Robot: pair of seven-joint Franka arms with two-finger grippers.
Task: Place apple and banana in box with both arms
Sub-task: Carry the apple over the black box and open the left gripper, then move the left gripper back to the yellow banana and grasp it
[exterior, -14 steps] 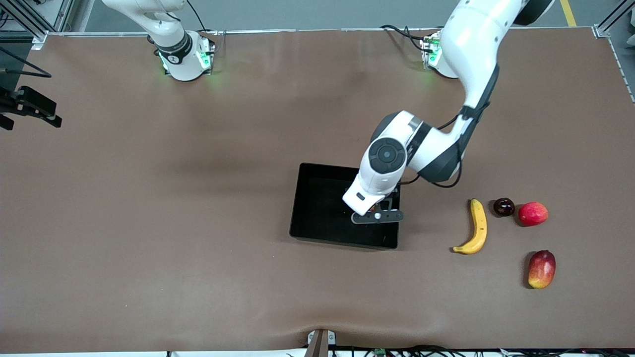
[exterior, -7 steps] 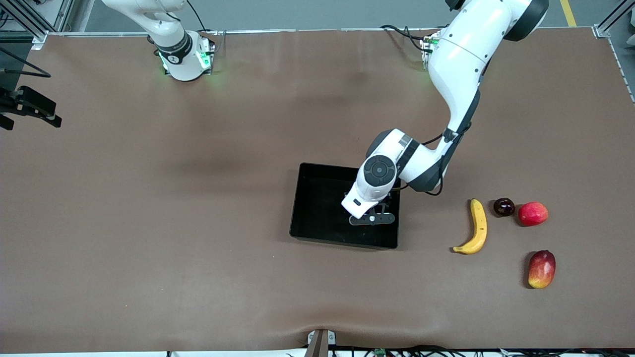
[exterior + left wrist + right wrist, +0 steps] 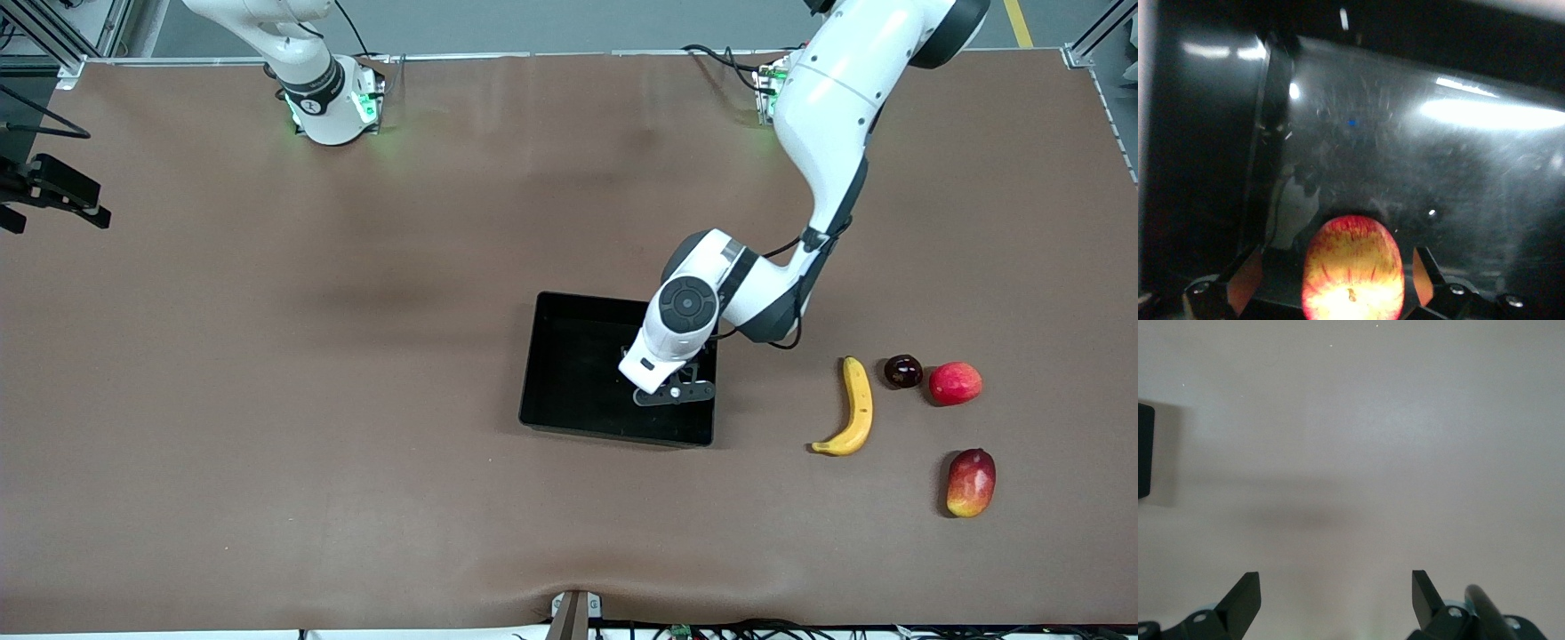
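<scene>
We see the left gripper [image 3: 673, 392] in the box [image 3: 569, 373], fingers spread clear of the apple [image 3: 1353, 270] between them. The right gripper [image 3: 1335, 600] waits, released, over bare table [image 3: 1358, 453].

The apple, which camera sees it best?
The left wrist view: the apple sits between the left gripper's open fingers in the box. In the front view the arm hides it. The right wrist view shows no apple.

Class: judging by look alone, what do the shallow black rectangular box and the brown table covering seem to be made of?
The shallow black box looks like glossy hard plastic: the left wrist view shows bright glare and fine scratches on its floor. The brown table covering looks like a matte soft sheet, perhaps vinyl or rubber: faint ripples, no shine.
</scene>
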